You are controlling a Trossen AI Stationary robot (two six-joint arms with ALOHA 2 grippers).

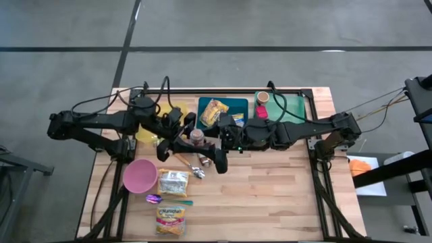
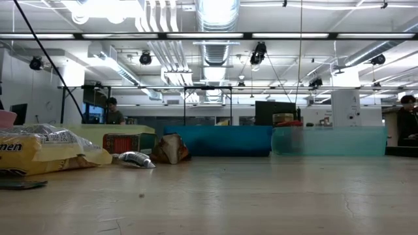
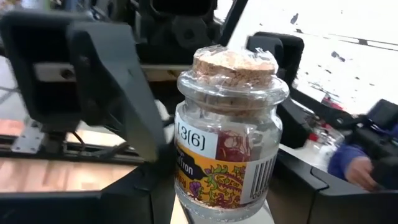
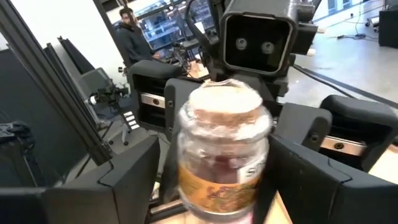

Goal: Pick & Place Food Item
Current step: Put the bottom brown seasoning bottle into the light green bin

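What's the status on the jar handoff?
Left gripper shut on cork-topped jar, mid-table. Right gripper straddling the same jar, fingers apart, not clamped. Nothing blocking between them.

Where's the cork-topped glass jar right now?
In the high view the jar is held up at table centre between the left gripper and right gripper, just in front of the teal tray and behind the spoon.

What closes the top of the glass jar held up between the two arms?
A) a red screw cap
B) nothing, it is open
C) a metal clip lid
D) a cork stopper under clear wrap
D: the left wrist view shows the glass jar topped by a cork stopper covered in clear wrap.
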